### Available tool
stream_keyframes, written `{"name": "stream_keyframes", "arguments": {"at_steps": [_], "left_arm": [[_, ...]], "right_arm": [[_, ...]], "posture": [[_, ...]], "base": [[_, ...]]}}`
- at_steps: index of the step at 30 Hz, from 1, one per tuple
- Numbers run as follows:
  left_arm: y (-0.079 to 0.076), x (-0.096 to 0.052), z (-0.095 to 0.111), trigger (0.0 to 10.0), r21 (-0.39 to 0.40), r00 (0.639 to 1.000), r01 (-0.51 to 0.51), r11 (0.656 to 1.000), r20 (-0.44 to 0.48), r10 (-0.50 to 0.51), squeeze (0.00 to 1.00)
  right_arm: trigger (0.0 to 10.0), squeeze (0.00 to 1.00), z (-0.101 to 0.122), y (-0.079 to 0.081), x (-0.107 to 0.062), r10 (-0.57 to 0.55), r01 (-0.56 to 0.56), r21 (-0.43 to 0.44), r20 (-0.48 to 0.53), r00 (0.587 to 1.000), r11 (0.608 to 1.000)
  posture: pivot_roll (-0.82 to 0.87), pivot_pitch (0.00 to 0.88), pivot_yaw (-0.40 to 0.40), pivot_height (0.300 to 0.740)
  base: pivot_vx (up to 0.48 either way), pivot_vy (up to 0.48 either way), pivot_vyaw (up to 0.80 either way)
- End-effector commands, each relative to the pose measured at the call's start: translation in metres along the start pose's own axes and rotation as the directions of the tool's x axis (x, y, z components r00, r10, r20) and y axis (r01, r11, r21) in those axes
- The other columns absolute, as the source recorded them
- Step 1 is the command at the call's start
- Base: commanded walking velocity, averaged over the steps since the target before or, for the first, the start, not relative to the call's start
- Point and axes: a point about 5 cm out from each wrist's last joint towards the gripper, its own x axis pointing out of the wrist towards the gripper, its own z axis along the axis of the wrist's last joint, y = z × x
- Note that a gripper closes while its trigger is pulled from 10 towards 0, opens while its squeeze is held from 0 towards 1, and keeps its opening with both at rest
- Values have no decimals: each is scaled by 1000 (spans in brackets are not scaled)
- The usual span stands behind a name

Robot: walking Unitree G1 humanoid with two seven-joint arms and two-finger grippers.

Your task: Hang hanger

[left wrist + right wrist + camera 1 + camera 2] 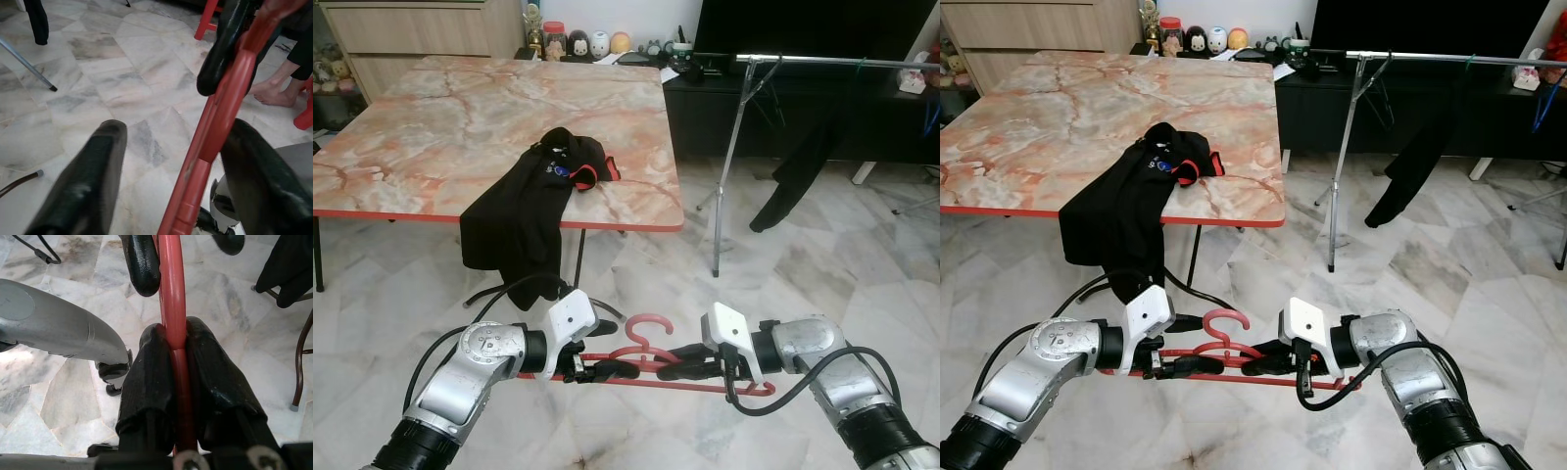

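Note:
A red plastic hanger hangs level above the floor between my two grippers, hook upward. My right gripper is shut on the hanger, pinching its thin bar between both pads. My left gripper is open; the hanger bar passes between its spread fingers, close to one of them. In the left eye view the left gripper and right gripper face each other along the bar. The metal clothes rail stands ahead to the right, well beyond both grippers.
A marble-topped table stands ahead on the left with a black garment draped over its near edge. Another dark garment hangs from the rail. The rail's upright pole meets the tiled floor. A person's bare foot is near red chair legs.

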Motion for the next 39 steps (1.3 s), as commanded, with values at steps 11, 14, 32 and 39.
{"name": "stream_keyframes", "arguments": {"at_steps": [11,14,32,39], "left_arm": [[3,-2,1,0,10,1000,3,1000,-5,-3,0],[3,-2,0,0,16,1000,4,1000,-8,-3,0],[1,-2,0,0,8,1000,9,1000,2,-9,0],[2,-3,-2,0,17,1000,0,1000,-9,0,0]], "right_arm": [[10000,0,5,-4,-2,-22,22,-20,13,1000,1000],[10000,0,5,-4,-1,-22,22,-17,17,1000,1000],[10000,0,4,-4,3,-15,15,-24,10,1000,1000],[10000,1000,1,-2,1,0,-1,6,17,1000,1000]], "posture": [[29,0,-77,740],[28,0,-73,740],[32,2,-75,740],[31,4,-76,740]], "base": [[0,0,0],[0,0,0],[0,0,0],[0,0,0]]}}
